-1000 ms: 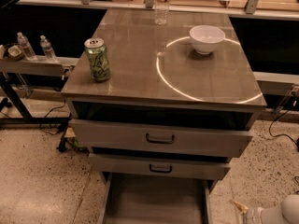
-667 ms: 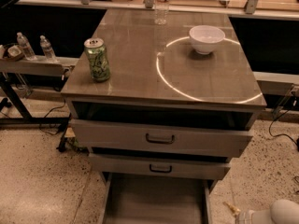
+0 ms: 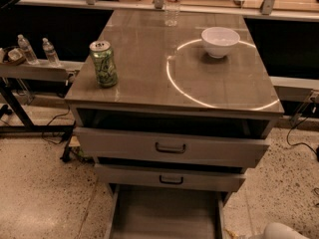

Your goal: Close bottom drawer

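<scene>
Below bench (image 3: 149,49), bottom drawer (image 3: 164,215): open.
End effector (image 3: 281,231): lower right, beside the drawer; open or closed, cannot tell.
Your step: approach, then push it shut.

High frontal view, tilted down at cabinet (image 3: 149,59); tool (image 3: 280,231) bottom-right corner.

Three drawers (image 3: 169,148) (image 3: 170,179) (image 3: 164,214), three bottles (image 3: 24,48) (image 3: 50,52) (image 3: 172,3), can (image 3: 103,63), bowl (image 3: 220,41), gripper (image 3: 282,231) bottom-right

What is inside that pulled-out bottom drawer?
The bottom drawer shows only a bare grey tray. Its rear is covered by the middle drawer; its front is out of view. The gripper is at the lower right, beside it.
</scene>
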You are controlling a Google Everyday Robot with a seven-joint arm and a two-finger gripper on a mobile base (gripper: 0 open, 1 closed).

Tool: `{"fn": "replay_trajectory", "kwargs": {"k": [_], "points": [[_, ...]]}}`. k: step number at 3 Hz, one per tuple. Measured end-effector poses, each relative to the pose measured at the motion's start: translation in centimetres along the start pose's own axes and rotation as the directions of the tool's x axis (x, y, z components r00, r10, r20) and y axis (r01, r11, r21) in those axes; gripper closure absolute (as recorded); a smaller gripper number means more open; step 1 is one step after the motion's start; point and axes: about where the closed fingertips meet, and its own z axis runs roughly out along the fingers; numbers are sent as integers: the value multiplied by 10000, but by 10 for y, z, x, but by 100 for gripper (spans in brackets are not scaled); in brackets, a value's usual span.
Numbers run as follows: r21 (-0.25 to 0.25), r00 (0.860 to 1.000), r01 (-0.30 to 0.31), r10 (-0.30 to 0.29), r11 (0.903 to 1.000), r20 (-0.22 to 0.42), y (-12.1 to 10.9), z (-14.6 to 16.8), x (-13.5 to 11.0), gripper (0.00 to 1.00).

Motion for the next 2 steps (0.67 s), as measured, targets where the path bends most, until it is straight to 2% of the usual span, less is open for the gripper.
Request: {"fn": "replay_trajectory", "kwargs": {"k": [1,2], "points": [[196,9999,-154,153,9997,42,3,-1,-7,0],[416,9983,-442,425,9982,411,10,17,-13,0]]}}
